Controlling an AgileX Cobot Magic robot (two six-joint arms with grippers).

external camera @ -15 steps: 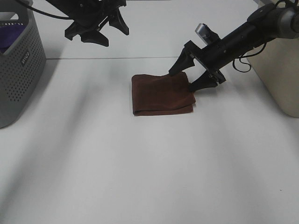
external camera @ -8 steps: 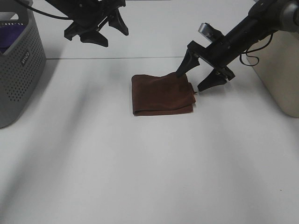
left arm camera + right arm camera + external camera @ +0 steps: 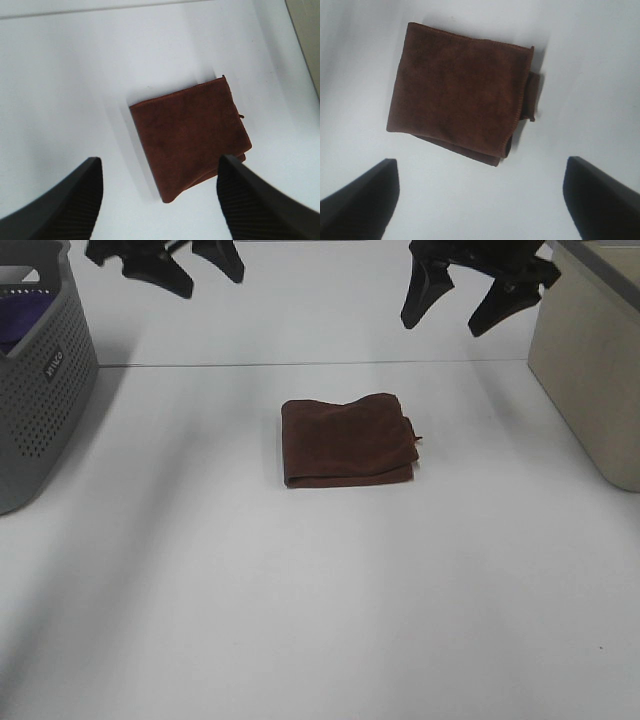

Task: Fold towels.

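A white surface [image 3: 320, 620] carries every item shown. At far left stands a grey perforated basket [image 3: 45, 390], with purple cloth [image 3: 22, 318] visible inside it near the rim; how much it holds cannot be told. At far right stands a beige bin [image 3: 590, 380], its interior hidden from all views. At the centre of the surface, well apart from both containers, lies a brown towel [image 3: 347, 440], folded into a compact, nearly square stack with layered edges showing along its near side. The right edge is slightly uneven, where an inner layer and a small tag or thread protrude; the right wrist view shows the same offset layer [image 3: 534, 95]. Judged from this layout, the fold of this towel is essentially complete, and what remains is probably to tidy that edge or move the stack aside, and possibly to fetch further cloth from the basket. The left claw [image 3: 165, 258] hangs high at far left, jaws spread and holding nothing. The right claw [image 3: 475, 290] hangs high at far right, likewise spread and empty. Neither claw touches the towel, which both wrist views frame between separated fingertips [image 3: 75, 200].
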